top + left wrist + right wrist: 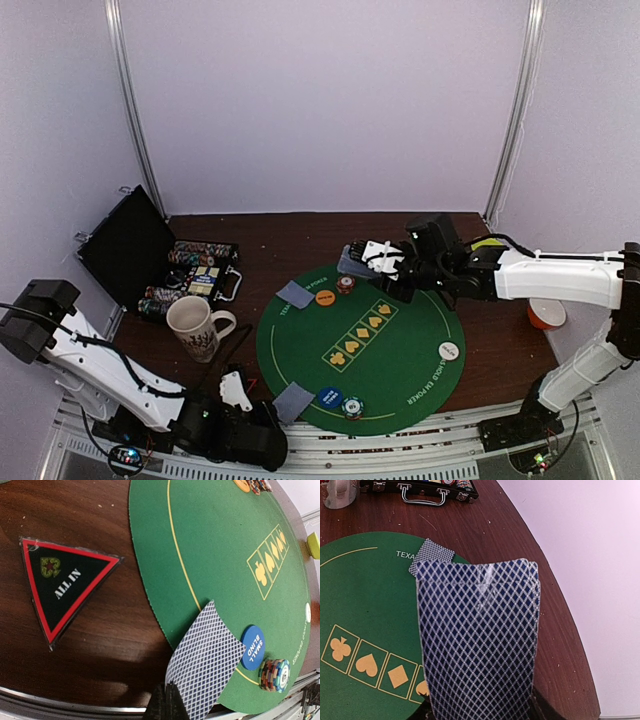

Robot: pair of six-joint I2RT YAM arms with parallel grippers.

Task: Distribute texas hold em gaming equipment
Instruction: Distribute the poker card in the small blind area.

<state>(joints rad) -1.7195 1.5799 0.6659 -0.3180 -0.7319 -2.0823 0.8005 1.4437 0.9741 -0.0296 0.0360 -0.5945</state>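
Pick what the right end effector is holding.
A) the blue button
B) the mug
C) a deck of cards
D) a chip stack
C: the right end effector grips a deck of cards, whose diamond-patterned back fills the right wrist view.

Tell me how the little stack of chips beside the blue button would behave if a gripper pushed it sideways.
The chip stack shows several separate striped edges, so it is probably loose discs, and a high push would likely shear or spill it. It sits on the green mat, which looks felt-like, so it may drag rather than glide. Being short, it probably won't tip over.
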